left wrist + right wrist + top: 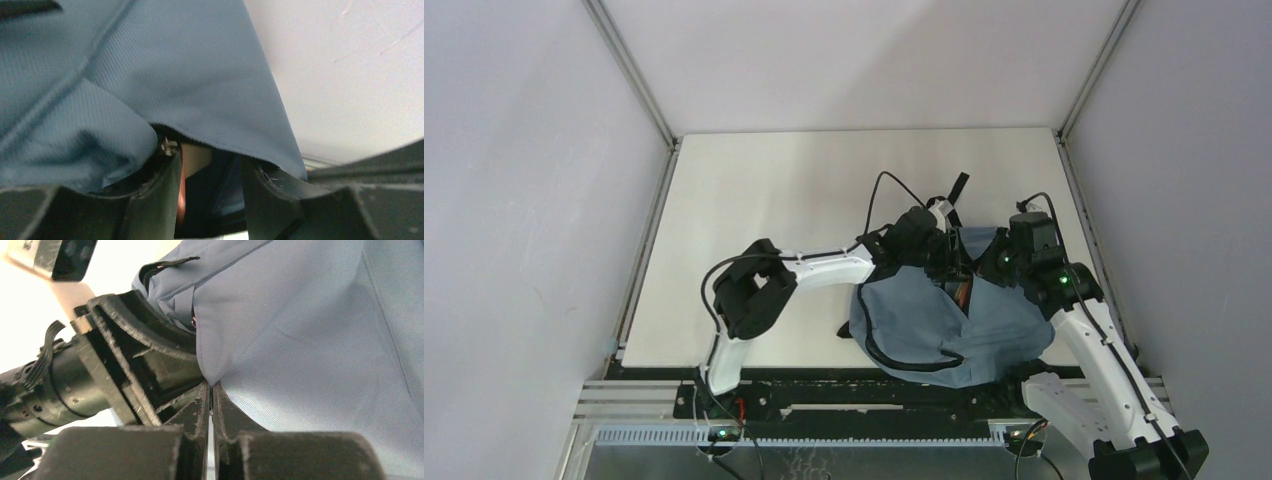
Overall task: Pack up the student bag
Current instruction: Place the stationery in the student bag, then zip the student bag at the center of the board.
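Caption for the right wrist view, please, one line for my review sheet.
The right gripper pinches a fold of the dusty-blue student bag, jaws shut.

A pale, matte table (pixel 774 220) forms the floor of a booth closed in by plain white panels: a back wall (pixel 854 60), a left wall (pixel 514 200) and a right wall (pixel 1194 150). Metal posts (pixel 629 70) rise from the table's two far corners, where the walls meet. A slotted aluminium rail (pixel 844 436) runs along the near edge; the light is even and soft.
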You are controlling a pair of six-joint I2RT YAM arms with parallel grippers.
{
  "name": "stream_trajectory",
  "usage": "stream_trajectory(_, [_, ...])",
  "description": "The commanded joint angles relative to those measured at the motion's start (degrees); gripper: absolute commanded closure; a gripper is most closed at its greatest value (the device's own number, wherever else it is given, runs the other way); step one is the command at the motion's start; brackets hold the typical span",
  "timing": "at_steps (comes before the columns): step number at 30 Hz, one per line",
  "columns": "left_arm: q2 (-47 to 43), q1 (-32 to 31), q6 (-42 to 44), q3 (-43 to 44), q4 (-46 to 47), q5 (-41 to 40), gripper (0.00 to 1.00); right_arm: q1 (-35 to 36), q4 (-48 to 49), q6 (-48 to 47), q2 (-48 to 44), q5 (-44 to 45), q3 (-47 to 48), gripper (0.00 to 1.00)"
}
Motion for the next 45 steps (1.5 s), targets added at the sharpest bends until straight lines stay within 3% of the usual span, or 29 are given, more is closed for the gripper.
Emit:
stream_trajectory(1, [-9.27,-2.44,6.53,-1.95,-0.33,5.96,0.48,0.42,1.78,-0.58,-0.07,-0.18,0.88,0.87])
stream_trajectory(3, [-11.99,-2.75,8.15,-2.98,-2.52,6.61,0.45,0.42,1.62,-0.81,0.0,0.26,0.87,0.74])
stream_trajectory(8, [-16.65,-2.73,10.59,-6.28,-5.19,12.86,0.45,0.44,3.22,-0.42,-0.9,-2.71,0.91,0.56])
stream_trajectory(10, [-18.9,-2.73,11.72,-8.25,-5.96,14.67,0.47,0.42,3.81,-0.42,-1.5,-3.8,0.91,0.54])
stream_trajectory(12, [-21.55,-2.73,13.8,-9.96,-8.56,14.54,0.54,0.42,3.58,0.05,-2.47,-2.94,1.07,0.54])
stream_trajectory(13, [-22.85,-2.73,15.22,-10.44,-10.34,14.29,0.62,0.42,3.55,0.36,-3.12,-2.23,1.16,0.54])
stream_trajectory(16, [-26.26,-2.52,19.25,-10.83,-16.25,11.96,0.77,0.42,4.08,0.96,-4.77,-0.29,1.13,0.7])
stream_trajectory(18, [-27.76,-1.99,20.27,-11.15,-17.57,10.76,0.84,0.37,4.75,0.99,-4.65,0.49,1.09,0.78])
stream_trajectory(21, [-28.84,-0.61,20.46,-11.46,-17.83,10.71,0.88,0.41,5.34,0.84,-2.35,1.89,0.72,0.81])
stream_trajectory(23, [-29.57,0.26,20.14,-11.56,-18.63,9.02,0.86,0.34,6.77,1.03,-0.48,3.08,-1.02,0.82])
stream_trajectory(28, [-31.19,2.18,20.01,-11.63,-21.88,3.8,0.61,0.33,12.77,1.39,3.77,1.32,-9.45,0.83])
stream_trajectory(36, [-29.92,4.96,19.94,-11.5,-22.77,1.18,0.43,0.33,16.07,0.83,4.22,-2.06,-14.4,0.83])
stream_trajectory(45, [-21.85,6.56,17.71,-6.21,-24.38,0.71,0.45,0.33,16.07,1.42,0.75,-6.12,-9.1,0.75])
